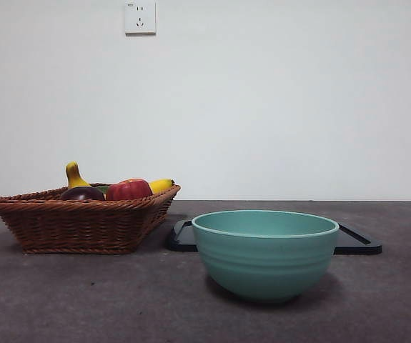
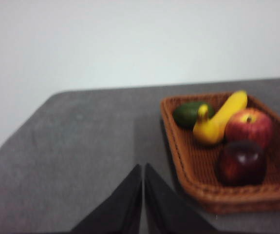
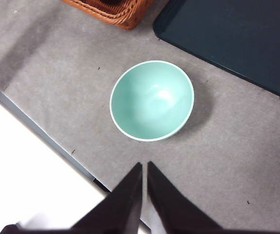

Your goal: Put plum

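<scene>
The plum (image 2: pixel 241 162), dark maroon and glossy, lies in the wicker basket (image 2: pixel 178 146) beside a red apple (image 2: pixel 249 126). In the front view the plum (image 1: pixel 82 194) shows just above the basket's rim (image 1: pixel 83 221). My left gripper (image 2: pixel 143 168) is shut and empty, above the table to the side of the basket. My right gripper (image 3: pixel 144 165) is shut and empty, high above the table near the green bowl (image 3: pixel 152 100). The bowl (image 1: pixel 264 251) is empty.
The basket also holds a banana (image 2: pixel 220 119), a green fruit (image 2: pixel 191 113) and a small yellow gourd (image 1: pixel 74 175). A dark tray (image 1: pixel 355 243) lies behind the bowl; it also shows in the right wrist view (image 3: pixel 237 39). The table's edge (image 3: pixel 37 134) runs near the bowl.
</scene>
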